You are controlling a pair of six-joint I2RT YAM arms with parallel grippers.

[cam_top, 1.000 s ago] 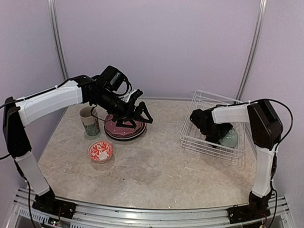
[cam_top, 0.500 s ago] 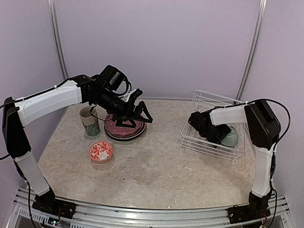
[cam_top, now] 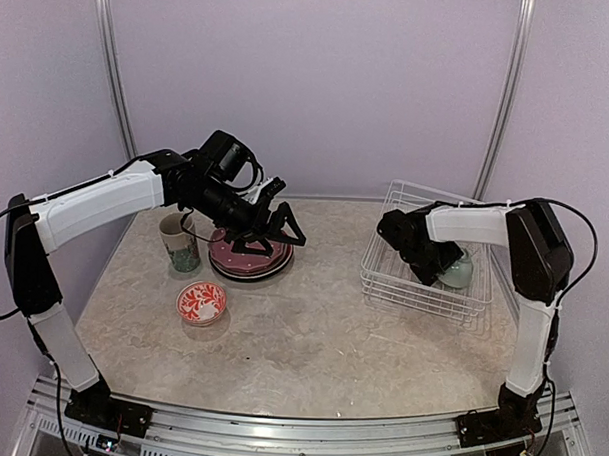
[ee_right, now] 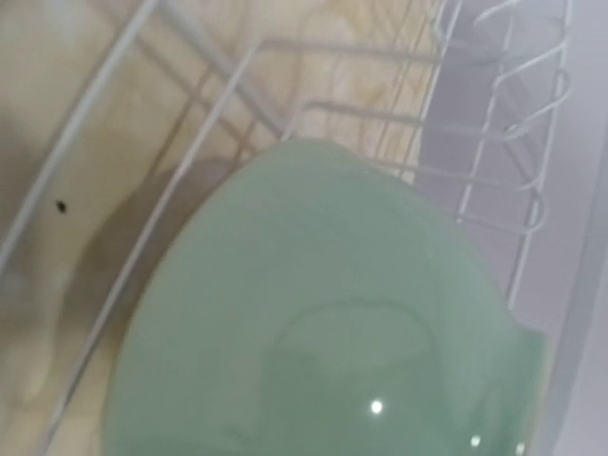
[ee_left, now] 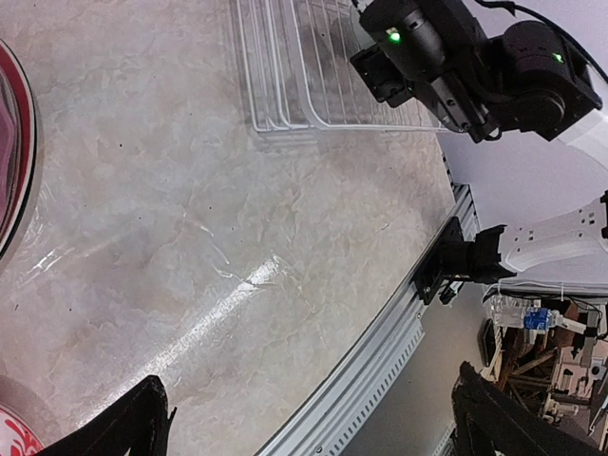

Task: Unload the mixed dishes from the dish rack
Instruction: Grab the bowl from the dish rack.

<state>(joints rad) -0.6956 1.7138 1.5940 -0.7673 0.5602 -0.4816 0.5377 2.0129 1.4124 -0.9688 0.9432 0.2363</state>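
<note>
White right arm [cam_top: 467,224] bends into the dish rack [cam_top: 412,295], gripper [cam_top: 435,273] at the mint bowl [cam_top: 461,275], grip unclear.

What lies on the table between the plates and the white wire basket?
Nothing: only bare tabletop separates the plates and the basket, seen in the top view.

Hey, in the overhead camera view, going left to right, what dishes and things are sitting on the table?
Patterned mug → stack of plates → dish rack, holding the mint green bowl.
</note>
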